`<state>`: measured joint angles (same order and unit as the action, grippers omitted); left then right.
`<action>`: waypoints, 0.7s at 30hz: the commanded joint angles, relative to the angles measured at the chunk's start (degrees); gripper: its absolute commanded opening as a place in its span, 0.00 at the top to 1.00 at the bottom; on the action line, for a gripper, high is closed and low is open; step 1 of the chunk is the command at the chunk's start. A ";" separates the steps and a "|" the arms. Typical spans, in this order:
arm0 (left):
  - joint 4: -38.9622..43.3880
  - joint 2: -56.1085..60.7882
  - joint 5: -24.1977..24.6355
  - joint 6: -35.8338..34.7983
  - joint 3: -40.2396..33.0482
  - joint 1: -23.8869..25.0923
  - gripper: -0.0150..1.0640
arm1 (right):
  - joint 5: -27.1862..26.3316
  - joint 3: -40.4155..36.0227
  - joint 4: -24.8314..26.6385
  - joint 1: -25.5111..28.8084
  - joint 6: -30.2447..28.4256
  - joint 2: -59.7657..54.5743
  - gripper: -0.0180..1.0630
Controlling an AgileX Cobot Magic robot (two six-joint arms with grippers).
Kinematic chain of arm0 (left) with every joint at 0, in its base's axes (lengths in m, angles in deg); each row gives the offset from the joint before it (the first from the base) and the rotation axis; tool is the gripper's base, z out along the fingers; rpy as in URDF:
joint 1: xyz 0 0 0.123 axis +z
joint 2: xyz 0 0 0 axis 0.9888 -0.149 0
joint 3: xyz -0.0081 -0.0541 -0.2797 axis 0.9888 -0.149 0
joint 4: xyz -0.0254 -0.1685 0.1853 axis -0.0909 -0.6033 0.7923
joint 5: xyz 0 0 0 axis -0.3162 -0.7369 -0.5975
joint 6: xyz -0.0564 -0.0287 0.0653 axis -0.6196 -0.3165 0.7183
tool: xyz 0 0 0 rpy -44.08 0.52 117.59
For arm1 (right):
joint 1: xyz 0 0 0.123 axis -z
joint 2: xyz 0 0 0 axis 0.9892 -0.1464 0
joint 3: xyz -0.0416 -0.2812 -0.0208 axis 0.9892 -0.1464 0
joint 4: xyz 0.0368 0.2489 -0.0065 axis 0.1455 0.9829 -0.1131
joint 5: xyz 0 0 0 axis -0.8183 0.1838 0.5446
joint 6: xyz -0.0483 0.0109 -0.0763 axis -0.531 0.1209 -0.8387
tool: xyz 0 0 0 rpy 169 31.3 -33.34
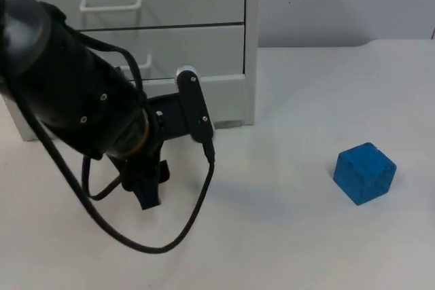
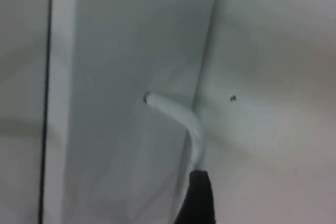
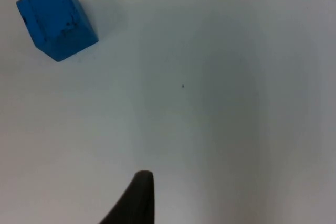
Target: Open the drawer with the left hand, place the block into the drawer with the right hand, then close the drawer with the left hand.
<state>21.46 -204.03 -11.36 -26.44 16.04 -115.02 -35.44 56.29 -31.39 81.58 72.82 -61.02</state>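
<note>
- While my left arm reaches low in front of the pale grey plastic drawer cabinet [image 1: 204, 5], my left gripper [image 1: 146, 185] hangs just above the white table top [image 1: 285, 236], near the bottom drawer [image 1: 183, 49].
- L wrist view: a fingertip sits right by the curved white drawer handle [image 2: 181, 116]; can't tell if L fingers are spread or together.
- Drawers all look closed.
- Small blue cube block [image 1: 365, 173] sits on the table, well apart from the cabinet, to its right.
- R wrist view: block [image 3: 56, 19] lies ahead of my right gripper; R finger state – can't tell.
</note>
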 commanded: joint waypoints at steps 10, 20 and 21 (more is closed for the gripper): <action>0.20 -4.29 4.80 1.24 4.33 1.09 0.38 | -0.65 0.29 -0.17 0.31 0.01 0.08 0.02; 0.20 -6.57 0.45 2.81 6.58 1.62 0.59 | -1.55 0.17 -0.05 0.31 0.01 0.08 0.02; 0.20 -6.62 0.30 2.81 6.47 1.62 0.71 | -1.55 0.17 -0.05 0.31 0.01 0.08 0.02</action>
<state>22.24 -209.78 -9.21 -23.48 22.69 -113.68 -36.27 56.29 -31.39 81.58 72.82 -61.12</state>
